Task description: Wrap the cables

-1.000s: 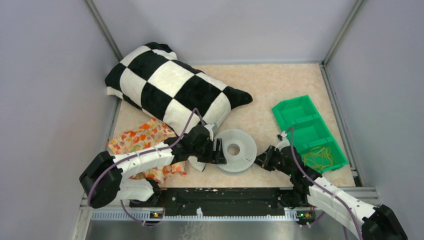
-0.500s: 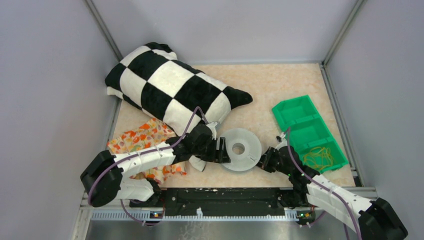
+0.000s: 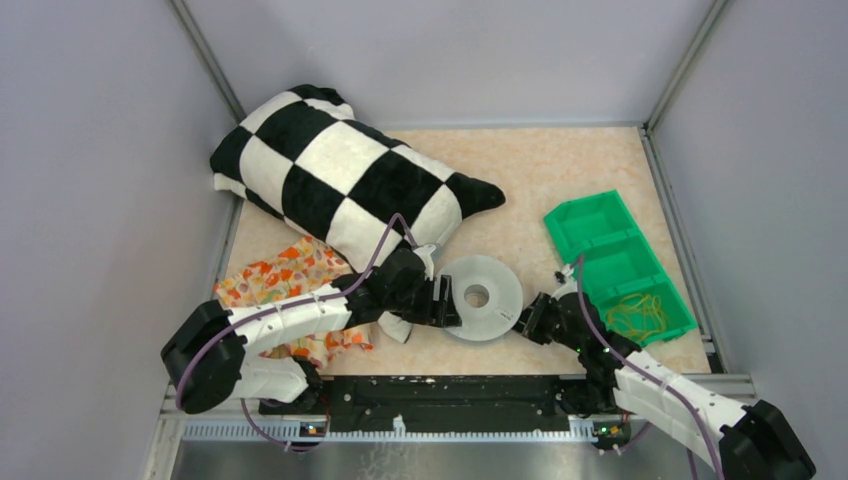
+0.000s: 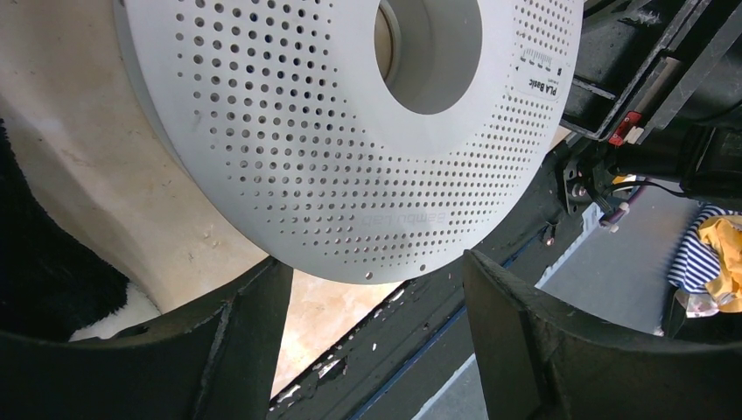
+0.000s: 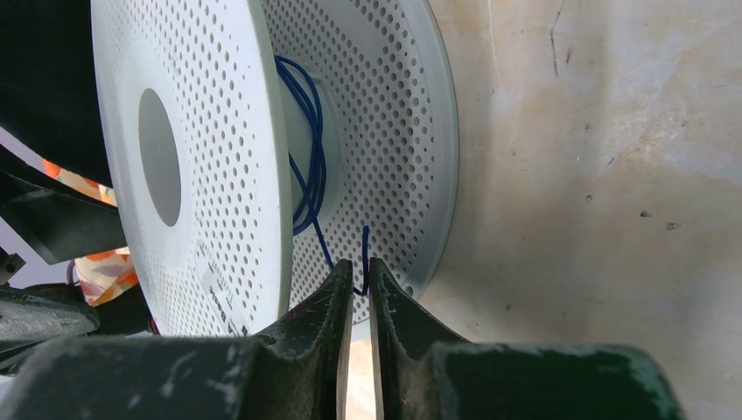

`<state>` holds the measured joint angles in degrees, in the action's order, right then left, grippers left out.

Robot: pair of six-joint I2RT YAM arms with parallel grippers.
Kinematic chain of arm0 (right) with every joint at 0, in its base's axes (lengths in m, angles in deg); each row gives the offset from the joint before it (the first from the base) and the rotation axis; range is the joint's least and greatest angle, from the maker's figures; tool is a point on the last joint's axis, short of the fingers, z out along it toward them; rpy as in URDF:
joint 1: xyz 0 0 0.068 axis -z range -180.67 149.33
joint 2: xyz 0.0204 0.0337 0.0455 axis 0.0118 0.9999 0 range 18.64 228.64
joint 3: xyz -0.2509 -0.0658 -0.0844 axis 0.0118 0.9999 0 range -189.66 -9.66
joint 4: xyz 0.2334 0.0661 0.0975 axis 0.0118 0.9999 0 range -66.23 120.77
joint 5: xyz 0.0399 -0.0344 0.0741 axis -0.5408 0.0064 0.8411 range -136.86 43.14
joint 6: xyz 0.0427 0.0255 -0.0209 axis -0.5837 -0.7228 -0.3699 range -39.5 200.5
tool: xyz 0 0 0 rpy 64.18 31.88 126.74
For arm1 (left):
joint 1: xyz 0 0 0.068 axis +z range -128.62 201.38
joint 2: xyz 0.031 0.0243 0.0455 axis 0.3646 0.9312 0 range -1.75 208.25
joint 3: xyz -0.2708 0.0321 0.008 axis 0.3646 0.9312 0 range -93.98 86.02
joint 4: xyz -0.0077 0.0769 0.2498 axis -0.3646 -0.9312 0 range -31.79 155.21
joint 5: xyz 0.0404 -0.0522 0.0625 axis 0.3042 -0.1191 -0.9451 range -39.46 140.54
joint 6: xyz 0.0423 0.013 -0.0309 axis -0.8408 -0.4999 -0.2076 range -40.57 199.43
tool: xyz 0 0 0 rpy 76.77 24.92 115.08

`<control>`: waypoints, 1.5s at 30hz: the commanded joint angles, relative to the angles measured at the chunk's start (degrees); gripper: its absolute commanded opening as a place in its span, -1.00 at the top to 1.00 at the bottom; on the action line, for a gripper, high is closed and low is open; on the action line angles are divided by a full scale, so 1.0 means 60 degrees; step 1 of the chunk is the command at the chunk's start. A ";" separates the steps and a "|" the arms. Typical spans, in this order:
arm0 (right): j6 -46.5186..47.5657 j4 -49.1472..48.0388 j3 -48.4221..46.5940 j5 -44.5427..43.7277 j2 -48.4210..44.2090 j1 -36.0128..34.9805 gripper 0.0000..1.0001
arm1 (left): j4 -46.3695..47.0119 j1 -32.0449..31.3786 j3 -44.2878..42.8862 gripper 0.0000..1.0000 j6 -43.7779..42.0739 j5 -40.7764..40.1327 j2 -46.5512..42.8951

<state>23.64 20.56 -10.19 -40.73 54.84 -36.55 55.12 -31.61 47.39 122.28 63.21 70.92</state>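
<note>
A white perforated spool [image 3: 480, 298] lies between the two arms. The cable [image 5: 311, 157] is a thin blue wire wound in a few turns on the spool's [image 5: 219, 157] hub, between the flanges. Its kinked free end reaches the tips of my right gripper [image 5: 360, 267]. Those jaws stand a narrow slit apart, wider than the wire, at the spool's right rim [image 3: 520, 320]. My left gripper [image 3: 443, 303] is set wide at the spool's left side. Its fingers [image 4: 254, 315] run under the top flange [image 4: 350, 157], tips hidden.
A black-and-white checked pillow [image 3: 340, 170] fills the back left. A flowered orange cloth [image 3: 285, 280] lies under the left arm. A green three-part bin [image 3: 600, 240] stands at the right, with yellow rubber bands [image 3: 635, 315] in its near part. The black base rail [image 3: 440, 390] runs along the front.
The spool and my left gripper have shifted a little right and away. My right gripper stayed at the spool's rim, and its jaws have parted from shut to a thin slit.
</note>
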 commanded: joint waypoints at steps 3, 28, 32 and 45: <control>-0.0110 -0.0093 0.0133 0.0016 -0.0119 -0.0056 0.67 | 0.0576 -0.0074 -0.0350 -0.54 -0.0300 0.0104 -0.0016; -0.0117 0.2403 -0.0443 -0.0502 -0.2087 -0.0062 0.32 | 0.0706 -0.0074 -0.0217 -0.54 -0.0415 0.0040 -0.0347; -0.0019 0.2648 -0.0592 -0.0604 -0.2079 -0.0065 0.31 | 0.0815 -0.0074 -0.0175 -0.54 -0.0429 0.0016 -0.0417; 0.0330 0.4558 -0.1707 -0.1343 -0.2941 -0.0065 0.23 | 0.0937 -0.0074 -0.0219 -0.54 -0.0520 0.0102 -0.0342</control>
<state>24.60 44.65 -16.18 -46.60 39.39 -36.55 56.36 -31.68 47.39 119.98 63.18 69.76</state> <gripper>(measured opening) 0.369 0.772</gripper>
